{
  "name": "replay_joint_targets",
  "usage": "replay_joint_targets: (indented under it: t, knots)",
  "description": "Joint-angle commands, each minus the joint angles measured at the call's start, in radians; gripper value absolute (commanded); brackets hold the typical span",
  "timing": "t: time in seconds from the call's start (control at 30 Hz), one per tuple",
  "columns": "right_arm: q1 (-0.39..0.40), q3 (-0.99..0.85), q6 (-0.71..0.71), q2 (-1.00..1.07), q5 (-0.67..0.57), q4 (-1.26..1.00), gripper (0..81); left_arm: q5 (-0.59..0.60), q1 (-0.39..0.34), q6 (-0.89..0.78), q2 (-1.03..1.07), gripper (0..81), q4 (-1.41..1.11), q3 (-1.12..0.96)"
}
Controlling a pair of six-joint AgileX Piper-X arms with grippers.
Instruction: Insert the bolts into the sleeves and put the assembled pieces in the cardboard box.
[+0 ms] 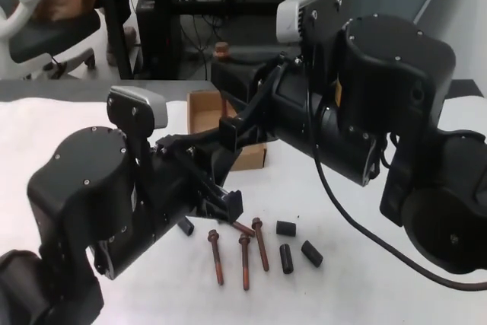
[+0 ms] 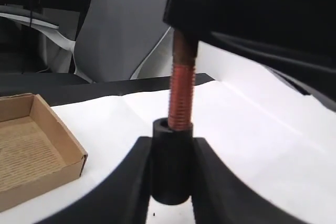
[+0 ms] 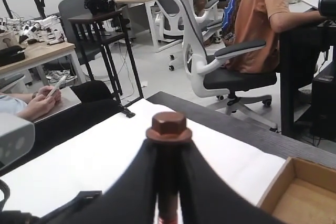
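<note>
Your left gripper (image 2: pixel 170 148) clamps an upright sleeve (image 2: pixel 170 177) while your right gripper (image 3: pixel 168 156) clamps a bolt (image 2: pixel 181 95) entering it (likely the first pair); spare bolts (image 1: pixel 244 260) and sleeves (image 1: pixel 286 258) await on the bench (image 1: pixel 342 294) near the cardboard box (image 2: pixel 47 182).

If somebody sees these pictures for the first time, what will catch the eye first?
First, the copper-coloured bolt, gripped by the right gripper, with its threaded end in the top of the black sleeve that the left gripper clamps. Next, the loose bolts and spare sleeves lying on the white bench, with the cardboard box farther back.
</note>
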Motion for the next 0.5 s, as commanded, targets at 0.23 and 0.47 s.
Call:
replay_joint_targets:
  t: [0.23,0.47]
  knots:
    - [0.002,0.003,-0.054,0.004,0.002,-0.008,0.6,0.004,0.001,-0.005,-0.011,1.8,-0.088,-0.005]
    - [0.0,0.003,-0.054,0.004,0.002,-0.008,0.6,0.004,0.001,-0.005,-0.011,1.8,-0.087,-0.005]
